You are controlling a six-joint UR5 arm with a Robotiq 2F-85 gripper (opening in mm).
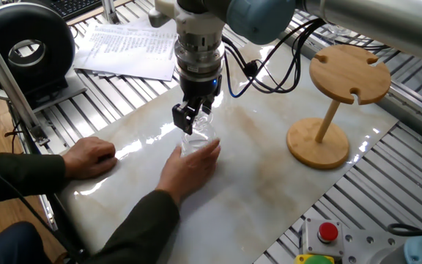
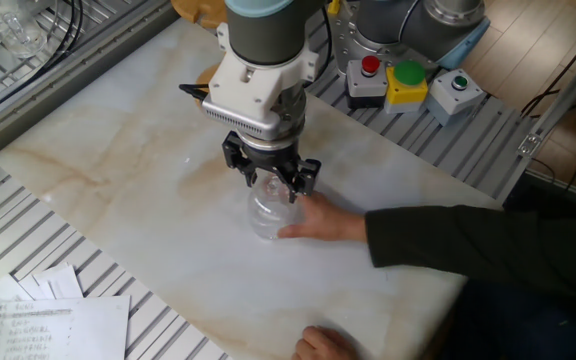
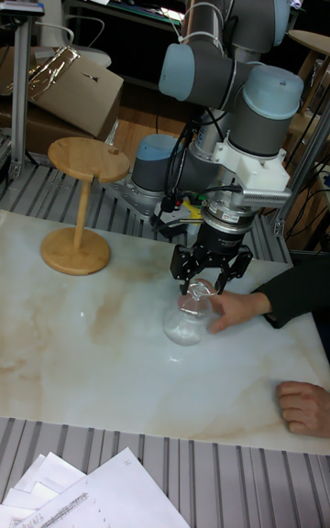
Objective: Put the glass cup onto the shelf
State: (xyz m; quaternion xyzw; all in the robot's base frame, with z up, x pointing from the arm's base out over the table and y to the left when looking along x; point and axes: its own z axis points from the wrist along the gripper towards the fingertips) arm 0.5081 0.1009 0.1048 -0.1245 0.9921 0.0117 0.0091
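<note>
On the marble desk [image 3: 82, 345], going left to right in the tall view, the shelf [image 3: 81, 207] stands first: a pale bamboo disc with cut slots on a thin post and thick round base, well apart from me. Mid-desk is the glass cup [image 3: 189, 317], clear, standing upside down with its rounded bowl on the desk and its foot raised into my fingers [image 3: 212, 277], which are apart around that foot; whether they pinch it I cannot tell. A person's hand [image 3: 233, 308] touches the glass from the right.
</note>
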